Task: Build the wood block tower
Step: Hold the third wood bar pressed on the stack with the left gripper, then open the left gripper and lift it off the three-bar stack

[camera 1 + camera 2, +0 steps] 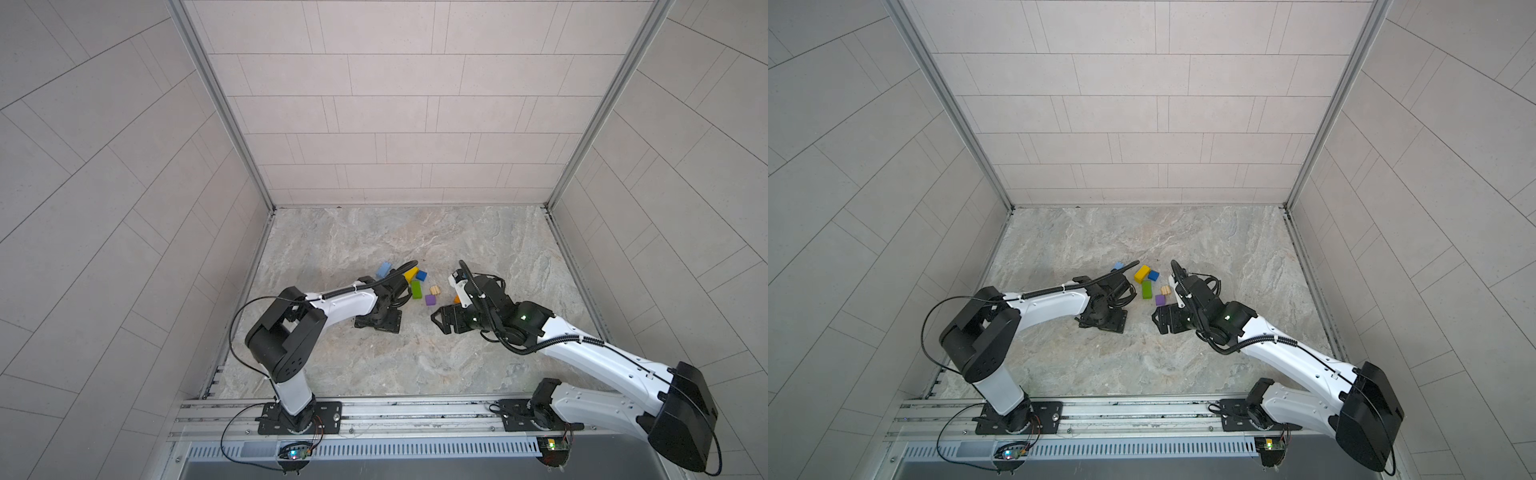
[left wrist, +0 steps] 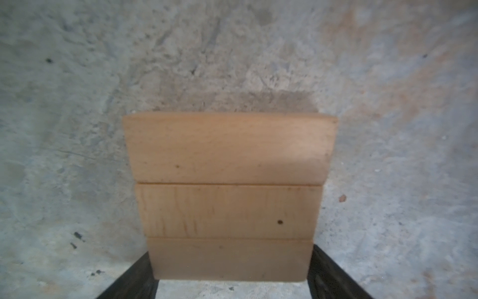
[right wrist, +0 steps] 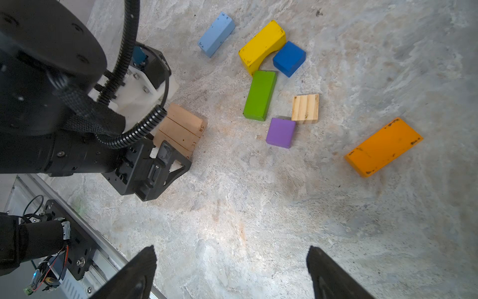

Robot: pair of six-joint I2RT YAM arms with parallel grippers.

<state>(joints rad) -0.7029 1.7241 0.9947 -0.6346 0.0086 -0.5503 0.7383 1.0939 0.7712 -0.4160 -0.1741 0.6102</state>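
Marbled grey table (image 1: 415, 365), walled on three sides. All the blocks lie near its middle, none stacked on another yet. Left arm (image 1: 340, 305) reaches in low; right arm (image 1: 590, 353) bends in opposite it, its wrist higher. Left gripper (image 2: 231, 252) is down at table level on the tan bars (image 2: 227, 176), three of them lying flat, side by side, long edges touching, like a raft. Its fingers (image 2: 134, 279) flank the two ends of the nearest bar. Cannot tell whether they pinch it or stand just off it; the view is too close. Right gripper (image 3: 230, 248) hangs over bare table, jaws wide apart, nothing between them. Loose stock lies beyond the raft: orange bar (image 3: 382, 146) flat, well apart from the others; yellow block (image 3: 261, 45), arch-cut, on its side; green bar (image 3: 260, 94), one end at the yellow block's end; light-blue bar (image 3: 216, 33) alone near the yellow; dark-blue cube (image 3: 289, 58) tucked at the arch's mouth; purple cube (image 3: 281, 132) corner to corner with a small ridged tan block (image 3: 305, 108). Judgement: the base course is being set or squared, so the task is early. Next, the left gripper wants to lift straight off without nudging the raft. Then a long piece, green or orange, should go crosswise on top. The right gripper is free and nearer those.
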